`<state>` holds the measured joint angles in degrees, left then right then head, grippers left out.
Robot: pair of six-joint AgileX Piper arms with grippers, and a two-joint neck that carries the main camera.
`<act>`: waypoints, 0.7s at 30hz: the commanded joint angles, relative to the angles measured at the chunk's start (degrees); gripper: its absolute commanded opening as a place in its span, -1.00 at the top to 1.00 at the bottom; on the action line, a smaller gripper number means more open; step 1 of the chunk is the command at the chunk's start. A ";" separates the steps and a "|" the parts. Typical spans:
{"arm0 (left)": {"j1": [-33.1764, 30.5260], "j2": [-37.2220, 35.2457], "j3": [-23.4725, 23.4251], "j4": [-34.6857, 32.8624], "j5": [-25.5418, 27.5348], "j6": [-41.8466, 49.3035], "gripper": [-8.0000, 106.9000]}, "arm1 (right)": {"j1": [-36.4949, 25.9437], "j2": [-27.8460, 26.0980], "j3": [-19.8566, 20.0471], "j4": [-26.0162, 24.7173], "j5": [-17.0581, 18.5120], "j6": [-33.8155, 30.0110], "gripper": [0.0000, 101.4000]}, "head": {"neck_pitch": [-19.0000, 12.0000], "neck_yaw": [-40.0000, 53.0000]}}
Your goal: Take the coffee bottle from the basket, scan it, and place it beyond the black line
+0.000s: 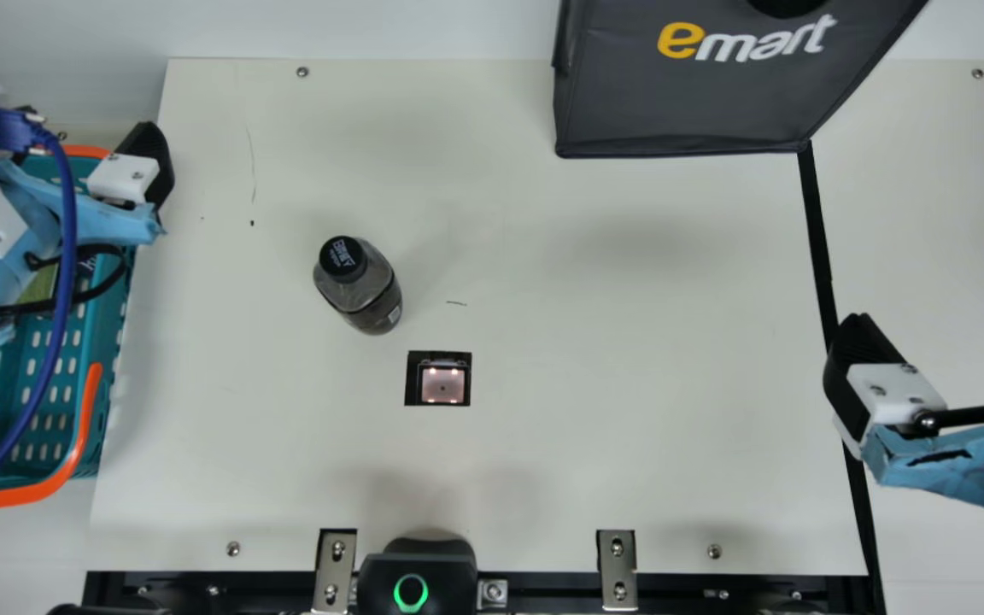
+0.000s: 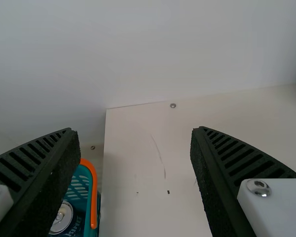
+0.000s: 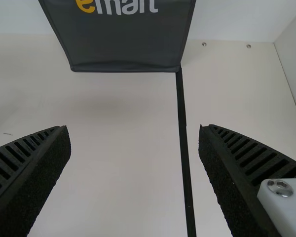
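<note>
At the left of the main view, a teal basket (image 1: 103, 367) with orange handles is seen beside the cream table (image 1: 227, 461), partly covered by the left arm and a blue cable (image 1: 67, 248). In the left wrist view, a can (image 2: 63, 217) is seen inside the basket. The left gripper (image 1: 146, 158) is held wide apart, with nothing grasped.

The coffee bottle (image 1: 360, 286) is stood upright on the table, its black cap uppermost, between the basket and the black line, so it is not placed beyond that line. Near it, on the side toward the neck's base (image 1: 417, 581), a lit scanner (image 1: 442, 384) is set in the tabletop.

Farther right, a dark grey bag (image 1: 680, 111) is placed at the table's far edge. From its lower corner the black line (image 1: 817, 222) is run across the surface. Over this line the right gripper (image 1: 940, 326) is held, spread open and empty; in the right wrist view, the line is seen between its fingers.
</note>
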<state>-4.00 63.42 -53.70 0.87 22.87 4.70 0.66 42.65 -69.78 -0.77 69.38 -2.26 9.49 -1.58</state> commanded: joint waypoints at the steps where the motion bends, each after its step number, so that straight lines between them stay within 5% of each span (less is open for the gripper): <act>1: 0.09 0.06 -0.12 -0.30 0.36 -0.10 -0.71 | 0.00 0.00 0.00 0.00 0.00 0.00 -0.79 | -1.57 0.00; 21: -0.49 -1.08 -0.54 -7.22 3.22 4.64 -0.71 | 0.00 0.00 0.00 0.00 0.00 0.00 -0.79 | -1.57 0.00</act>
<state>-4.29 62.46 -54.15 -5.59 25.90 8.95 0.66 42.65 -69.78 -0.77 69.38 -2.26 9.40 -1.49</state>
